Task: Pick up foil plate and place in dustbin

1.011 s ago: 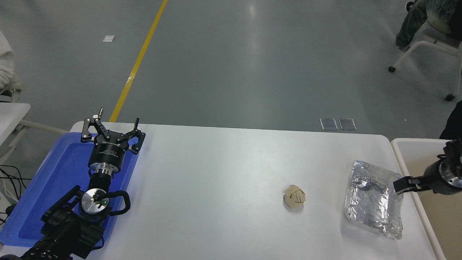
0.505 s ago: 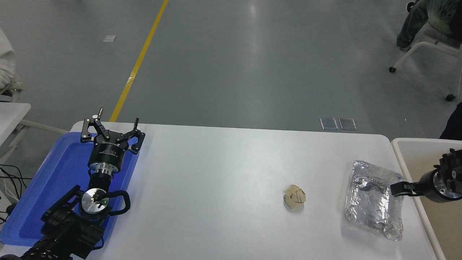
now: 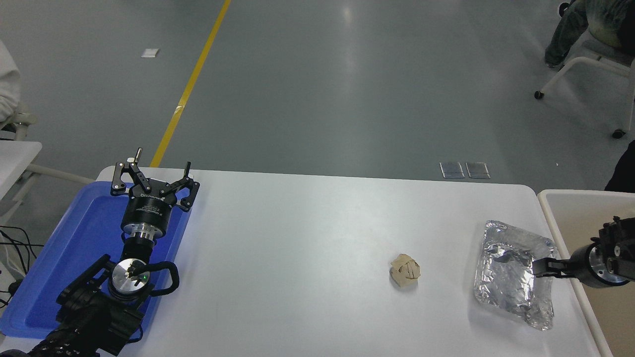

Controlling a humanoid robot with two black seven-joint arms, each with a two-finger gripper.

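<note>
Right claw (image 3: pixel 539 268) farther over foil plate (image 3: pixel 511 282)

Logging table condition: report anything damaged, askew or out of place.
The foil plate is crumpled and lies askew near the table's right edge, beside the dustbin. A wadded paper ball lies loose to its left. Nothing is spilled.

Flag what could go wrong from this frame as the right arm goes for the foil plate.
1. The right gripper reaches in over the foil plate's right rim; thin crinkled foil could buckle or slip instead of lifting cleanly.
2. The plate lies right beside the dustbin rim, so a low lift might catch on it.
3. The paper ball sits just left of the plate; a shoved plate could knock it.
</note>
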